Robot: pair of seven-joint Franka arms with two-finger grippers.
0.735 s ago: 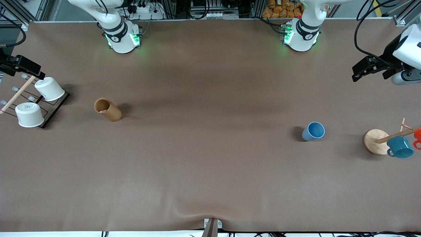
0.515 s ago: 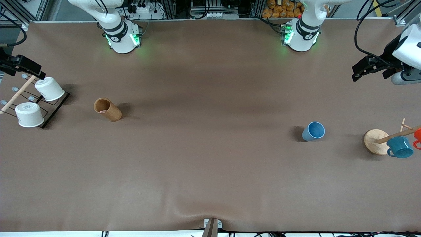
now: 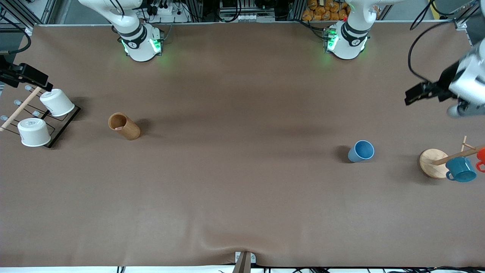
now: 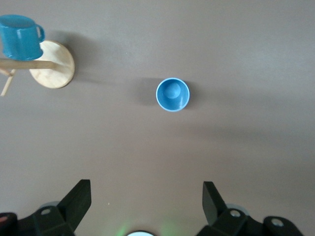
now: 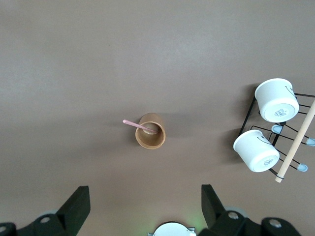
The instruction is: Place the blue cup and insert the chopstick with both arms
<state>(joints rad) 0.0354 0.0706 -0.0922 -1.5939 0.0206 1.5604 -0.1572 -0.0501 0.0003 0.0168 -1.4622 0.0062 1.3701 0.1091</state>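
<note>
The blue cup (image 3: 361, 151) stands upright and empty on the table toward the left arm's end; it also shows in the left wrist view (image 4: 173, 94). The pale-pink chopstick (image 5: 137, 126) leans in the brown holder (image 3: 124, 126), one end sticking out over the rim. My left gripper (image 3: 416, 93) is open and empty, high over the table's left-arm end, well apart from the cup; its fingers (image 4: 78, 196) frame bare table. My right gripper (image 3: 32, 77) is open and empty, high over the white-cup rack, apart from the holder (image 5: 150, 131).
A black wire rack holds two white cups (image 3: 57, 102) (image 3: 34, 132) and a long wooden dowel (image 3: 19, 109) at the right arm's end. A mug stand with a round wooden base (image 3: 432, 163) carries a teal mug (image 3: 460, 169) and an orange mug (image 3: 481, 155) at the left arm's end.
My left arm's hand has shifted lower in the front view, toward the mug stand. The right arm, the cup and the holder have not moved.
</note>
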